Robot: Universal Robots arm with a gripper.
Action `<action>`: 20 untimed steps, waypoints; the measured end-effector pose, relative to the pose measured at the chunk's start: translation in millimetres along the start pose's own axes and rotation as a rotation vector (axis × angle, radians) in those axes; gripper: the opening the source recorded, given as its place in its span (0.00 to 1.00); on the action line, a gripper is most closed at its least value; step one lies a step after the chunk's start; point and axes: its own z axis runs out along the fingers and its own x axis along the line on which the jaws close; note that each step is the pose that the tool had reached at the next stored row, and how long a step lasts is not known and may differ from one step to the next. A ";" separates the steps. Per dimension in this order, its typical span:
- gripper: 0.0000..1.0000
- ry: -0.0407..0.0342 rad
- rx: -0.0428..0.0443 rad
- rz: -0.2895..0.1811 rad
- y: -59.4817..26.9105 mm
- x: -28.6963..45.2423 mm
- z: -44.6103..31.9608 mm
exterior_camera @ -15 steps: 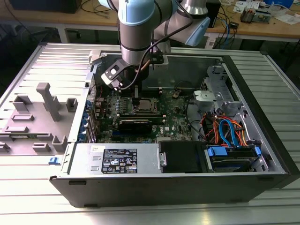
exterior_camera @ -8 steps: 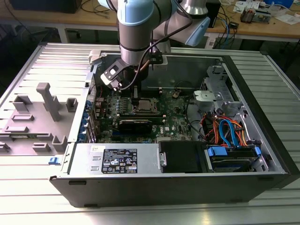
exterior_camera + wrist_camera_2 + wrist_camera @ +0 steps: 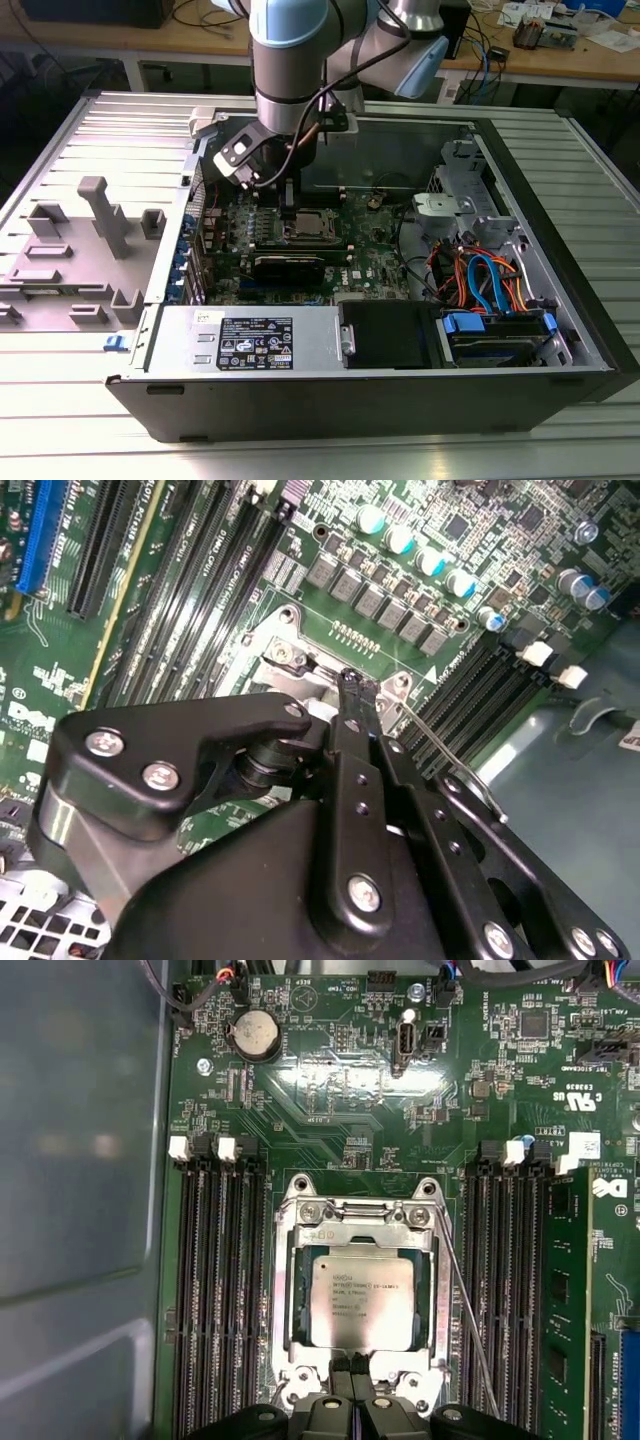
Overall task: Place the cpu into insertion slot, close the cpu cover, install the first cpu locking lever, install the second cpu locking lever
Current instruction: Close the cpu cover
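The fingers (image 3: 342, 1375) are pressed together with nothing visible between them. The gripper (image 3: 353, 1365) stands tip-down at the edge of the cover (image 3: 287, 1290), midway along one side of the slot (image 3: 424, 1189); whether the tips touch the metal I cannot tell. The cpu (image 3: 361, 1301) lies in the slot, square to it and framed by the cover's window — a dull grey plate with faint print, flat and level as far as shows. The cover is a thin bright frame lying down over the chip's edges. Beside it a thin wire lever (image 3: 468, 1310) runs along the slot's side, splaying a little outward toward the memory slots (image 3: 500, 1290), which suggests it is not hooked. The risk, as I judge it: closed tips on thin sprung metal can slide off — onto the chip's top or the board (image 3: 330, 1110). An unlatched cover may also lift, so a lever forced over it would bind or bend.
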 end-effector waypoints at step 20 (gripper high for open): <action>0.11 -0.0001 0.0001 0.000 32.0 -1.3 -0.2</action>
